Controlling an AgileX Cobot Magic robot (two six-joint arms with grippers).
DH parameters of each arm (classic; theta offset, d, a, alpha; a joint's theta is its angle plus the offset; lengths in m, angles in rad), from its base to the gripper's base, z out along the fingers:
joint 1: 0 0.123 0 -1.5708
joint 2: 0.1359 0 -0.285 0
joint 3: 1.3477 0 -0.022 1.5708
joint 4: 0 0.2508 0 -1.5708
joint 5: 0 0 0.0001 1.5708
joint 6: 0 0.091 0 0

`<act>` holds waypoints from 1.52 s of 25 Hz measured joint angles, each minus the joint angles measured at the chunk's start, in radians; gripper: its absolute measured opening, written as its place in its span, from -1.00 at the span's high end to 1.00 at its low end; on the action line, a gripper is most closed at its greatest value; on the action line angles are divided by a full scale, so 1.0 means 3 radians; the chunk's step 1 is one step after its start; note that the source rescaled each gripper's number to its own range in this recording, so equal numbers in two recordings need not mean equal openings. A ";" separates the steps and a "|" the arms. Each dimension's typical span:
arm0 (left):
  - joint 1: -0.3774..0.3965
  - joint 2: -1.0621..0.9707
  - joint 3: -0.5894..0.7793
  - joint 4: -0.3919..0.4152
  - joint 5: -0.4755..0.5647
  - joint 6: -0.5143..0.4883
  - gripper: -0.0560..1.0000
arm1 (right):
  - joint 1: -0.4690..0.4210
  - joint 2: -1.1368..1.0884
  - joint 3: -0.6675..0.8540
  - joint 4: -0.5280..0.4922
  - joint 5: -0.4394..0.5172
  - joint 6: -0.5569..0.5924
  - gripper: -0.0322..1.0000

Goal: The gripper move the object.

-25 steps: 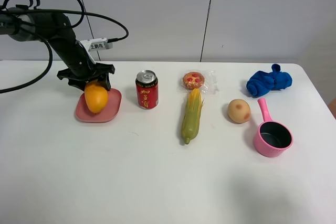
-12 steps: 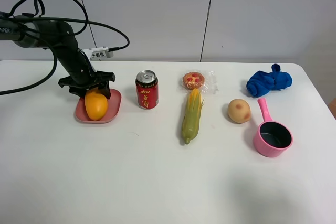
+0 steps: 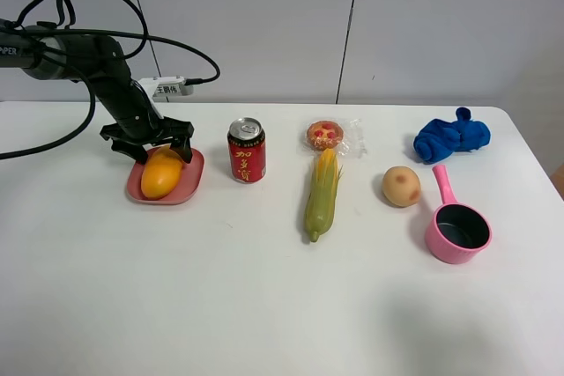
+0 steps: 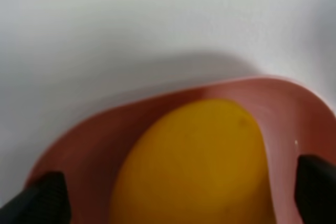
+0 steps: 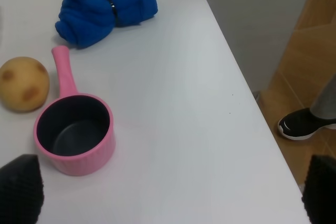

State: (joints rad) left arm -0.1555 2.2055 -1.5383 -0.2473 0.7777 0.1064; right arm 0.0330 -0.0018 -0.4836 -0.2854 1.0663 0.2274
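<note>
1. While the mango lies tilted on the pink plate at the rear left of the table, the left gripper hangs over the fruit's far end
2. Its fingers stand spread wide, one on either side of the mango; the wrist view shows bare plate between each fingertip and the fruit, so nothing is clasped
3. Just right of the plate, and apart from it, a red soda can stands upright
4. Further right lie a corn cob with a wrapped snack at its far end, a round tan fruit, a pink saucepan and a blue cloth
5. Out of the head camera's view, the right gripper has its tips far apart with nothing between them
</note>
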 joint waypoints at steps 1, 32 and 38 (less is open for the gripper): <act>0.0000 -0.0003 0.0000 0.0000 -0.0003 0.0000 -0.28 | 0.0000 0.0000 0.0000 0.0000 0.0000 0.0000 -1.00; 0.0051 -0.1069 0.0003 0.0278 0.0136 -0.0124 -0.30 | 0.0000 0.0000 0.0000 0.0000 0.0000 0.0000 -1.00; 0.0126 -0.1471 0.0003 0.0406 0.0321 -0.0129 -0.30 | 0.0000 0.0000 0.0000 0.0000 0.0000 0.0000 -1.00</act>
State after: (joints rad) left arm -0.1178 1.7642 -1.5375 -0.1256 0.8741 0.0675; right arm 0.0330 -0.0018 -0.4836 -0.2854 1.0663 0.2274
